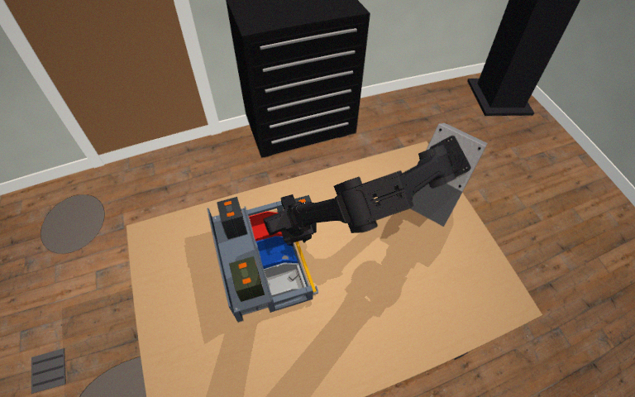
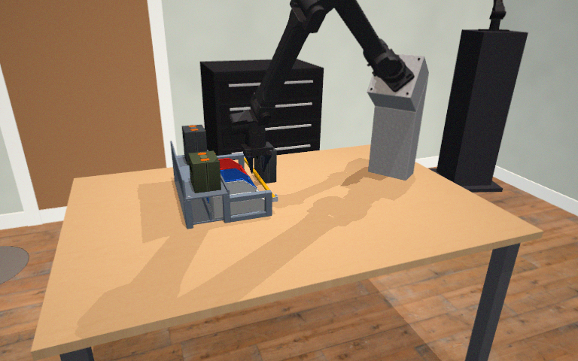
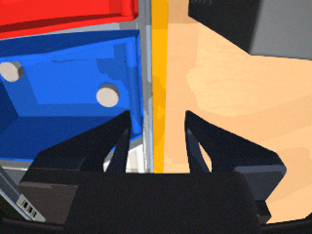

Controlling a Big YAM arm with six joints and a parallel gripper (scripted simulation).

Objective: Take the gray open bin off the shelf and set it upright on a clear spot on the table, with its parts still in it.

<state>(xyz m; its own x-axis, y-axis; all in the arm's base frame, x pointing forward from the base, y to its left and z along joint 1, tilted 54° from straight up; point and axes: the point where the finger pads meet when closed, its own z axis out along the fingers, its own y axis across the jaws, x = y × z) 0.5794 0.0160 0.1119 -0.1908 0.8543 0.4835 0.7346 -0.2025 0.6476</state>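
Observation:
The gray open bin (image 1: 279, 279) (image 2: 239, 187) sits upright in the near end of the blue-gray shelf (image 1: 236, 250) (image 2: 249, 195), beside the blue bin. A small part shows inside it in the top view. In the wrist view only a pale sliver of it shows beside the left finger. My gripper (image 2: 258, 170) (image 3: 157, 117) points down, partly open and empty, above the shelf's yellow front strip (image 1: 305, 264) (image 2: 265, 185) (image 3: 159, 73) near the blue bin. The strip shows between and beyond the fingertips, not gripped. The arm hides the fingers in the top view.
The blue bin (image 1: 276, 252) (image 2: 234, 175) (image 3: 73, 83) holds round pale parts; the red bin (image 1: 259, 226) (image 2: 229, 165) (image 3: 58, 15) is beyond it. A black case (image 1: 232, 224) (image 2: 193, 140) and an olive case (image 1: 245, 275) (image 2: 205, 174) stand on the shelf. A dark gray case (image 2: 271, 168) (image 3: 288, 29) stands in front.

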